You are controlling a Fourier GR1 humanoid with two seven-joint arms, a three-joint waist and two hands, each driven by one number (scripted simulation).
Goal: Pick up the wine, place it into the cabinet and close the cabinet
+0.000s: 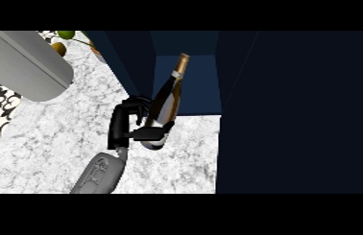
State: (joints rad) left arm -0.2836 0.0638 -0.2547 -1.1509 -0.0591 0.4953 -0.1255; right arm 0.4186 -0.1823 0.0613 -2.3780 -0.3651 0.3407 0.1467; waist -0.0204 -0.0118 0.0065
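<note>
Head view: the left hand (126, 123) has its fingers and thumb curled round the lower body of the wine bottle (167, 102), which is lifted off the marble counter (50, 147) and tilted, neck leading up toward the opening of the dark blue cabinet (195, 83). The right hand does not show.

The likeliest trouble, I judge, is the bottle's neck or shoulder striking a side wall of the cabinet, since the opening looks narrow and the bottle enters at a slant; a knock there could twist the bottle in the grasp. The hand holds near the base, so the long neck swings widely with any small turn of the wrist. The large dark panel at the right (291, 114), probably the open door, stands just beside the bottle's path and leaves little room on that side.

Toward the counter's left edge there is more open marble, though a grey rounded object (32, 66) lies near the far left corner, with small fruit (62, 41) behind it.
</note>
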